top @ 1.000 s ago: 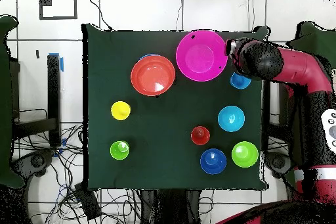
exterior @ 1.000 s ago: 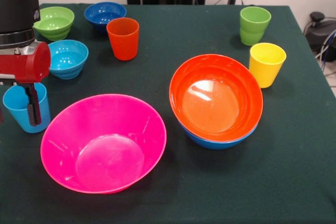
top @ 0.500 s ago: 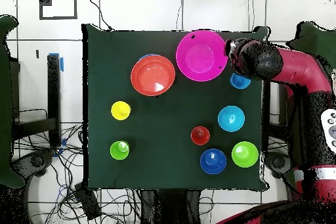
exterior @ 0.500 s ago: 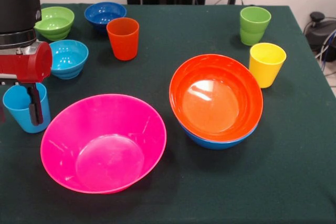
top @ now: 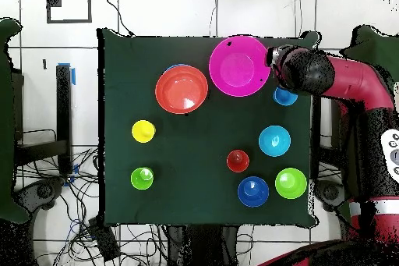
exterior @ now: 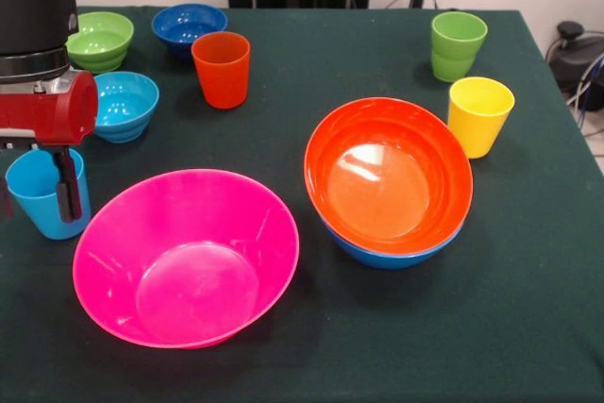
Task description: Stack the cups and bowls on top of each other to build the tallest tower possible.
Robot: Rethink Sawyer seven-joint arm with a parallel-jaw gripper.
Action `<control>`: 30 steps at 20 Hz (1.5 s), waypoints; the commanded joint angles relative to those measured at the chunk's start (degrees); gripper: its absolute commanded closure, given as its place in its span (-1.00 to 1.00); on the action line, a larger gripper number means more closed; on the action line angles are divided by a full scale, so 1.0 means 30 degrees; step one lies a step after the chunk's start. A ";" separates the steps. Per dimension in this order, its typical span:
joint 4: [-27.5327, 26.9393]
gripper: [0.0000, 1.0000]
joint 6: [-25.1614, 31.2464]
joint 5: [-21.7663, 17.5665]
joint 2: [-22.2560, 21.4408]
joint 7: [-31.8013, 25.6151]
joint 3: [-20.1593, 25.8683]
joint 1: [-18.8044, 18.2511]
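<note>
Gripper at the light blue cup, far left of the bench: one dark finger hangs in front of the cup, well above the table; the gripper is open and does not hold the wall.
Left to right in the front view: light blue cup; green small bowl; light blue small bowl; pink bowl, alone and empty; dark blue small bowl; orange cup; orange bowl nested in the blue bowl, the only stack so far; green cup; yellow cup. All look like light, stiff, glossy plastic, probably slippery, so a pinch across a rim wall seems the best hold. No brand, label or writing is legible on any piece.
</note>
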 commanded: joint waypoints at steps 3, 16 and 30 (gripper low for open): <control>0.1496 -1.00 0.0229 -0.0595 0.0236 -0.2724 -0.0272 0.0856; 0.1824 -1.00 0.0125 -0.0681 -0.0356 -0.1642 -0.0784 0.1236; 0.1946 -1.00 -0.0451 -0.0882 -0.0296 -0.1186 -0.1092 0.1486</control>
